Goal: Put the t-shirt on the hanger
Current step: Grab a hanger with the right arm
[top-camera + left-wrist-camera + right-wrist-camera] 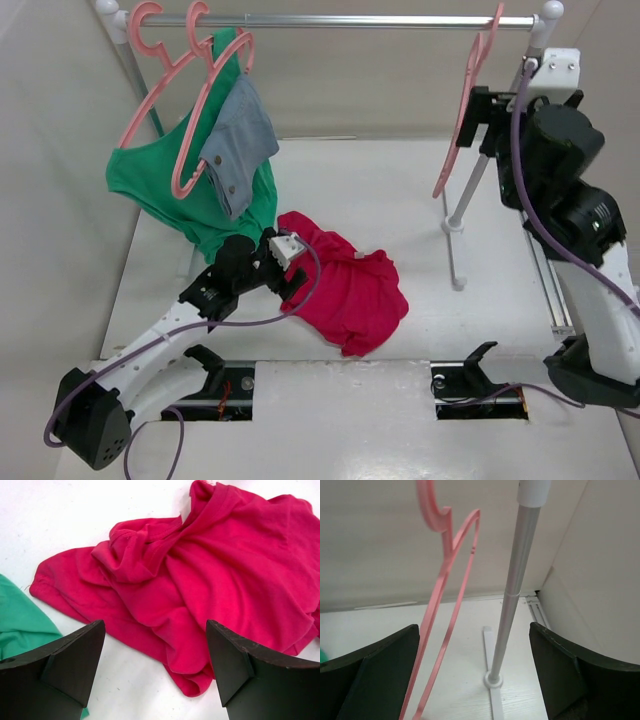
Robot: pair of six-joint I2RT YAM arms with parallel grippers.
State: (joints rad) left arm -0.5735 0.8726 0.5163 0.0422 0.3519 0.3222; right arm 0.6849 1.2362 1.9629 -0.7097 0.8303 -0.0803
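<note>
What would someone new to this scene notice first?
The crimson t-shirt lies crumpled on the white table, near its middle, with the open left gripper poised at its left edge. At the right end of the rail an empty pink hanger hangs, the open right gripper facing it. At the rail's left end, two more pink hangers carry a green garment and a small denim piece.

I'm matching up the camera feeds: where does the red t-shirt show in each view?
Top external: the t-shirt lies crumpled on the table, a little below the picture's middle.
Left wrist: it fills the centre and right of the picture.
Right wrist: not in it.
Shared landmark: the green garment, left of the shirt in the top view and at the lower left edge of the left wrist view.
</note>
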